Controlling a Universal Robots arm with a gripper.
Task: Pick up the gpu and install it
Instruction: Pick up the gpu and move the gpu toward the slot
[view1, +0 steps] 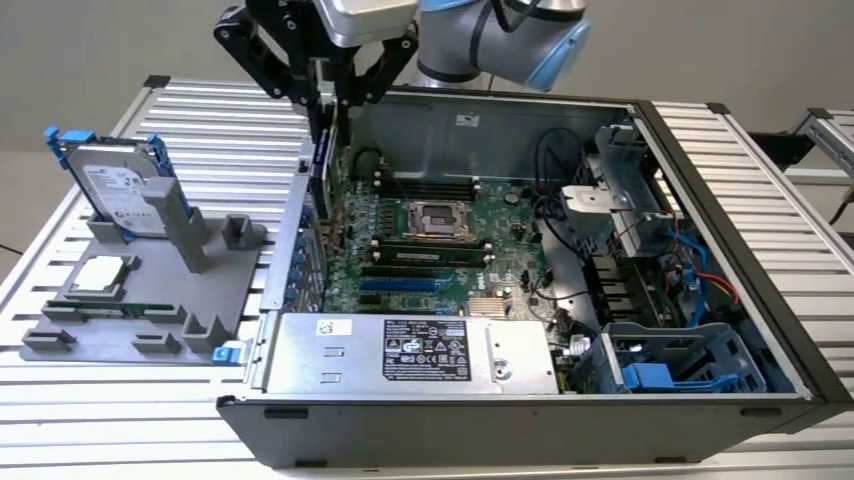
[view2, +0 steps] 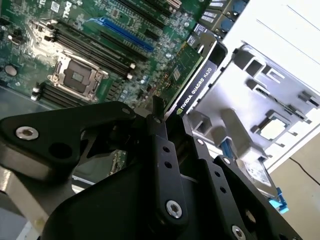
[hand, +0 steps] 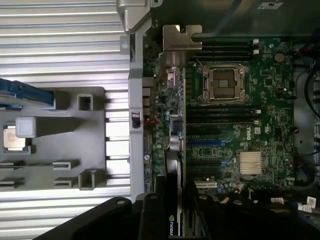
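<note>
Since gpu (view1: 322, 140) hangs clamped in gripper (view1: 334, 100), pick-up half = done. Install half = not done, judging by the card sitting up above the board rather than down in a slot.

Tool state: fingers (view2: 161, 132) closed onto the middle of the card, nothing else held. In second wrist view the black cooler edge runs away from them.

Position rel. to case (view1: 507, 435): gpu is over case's open top, just inside the case wall that faces the fixture (view1: 160, 290). It's upright and edge-on, w/ silver bracket (hand: 177, 42) at one end. Card-to-slot contact: can't tell for sure, looks apart. Blue slots (view1: 400, 285) look unfilled.

Contents, case:
- motherboard (view1: 441, 235) flat on case floor; CPU socket (view1: 430, 218) looks unfilled
- silver PSU box (view1: 400, 352) along case wall nearest the ext. camera
- drive cage w/ blue tabs (view1: 674, 365) in case corner beside PSU
- cables along case wall opposite the fixture

Contents, fixture (outside case, just beside its wall):
- hard drive (view1: 118, 185) standing upright, blue rails
- processor chip (view1: 104, 275) lying flat
- memory stick (view1: 114, 309) lying in a groove
</note>
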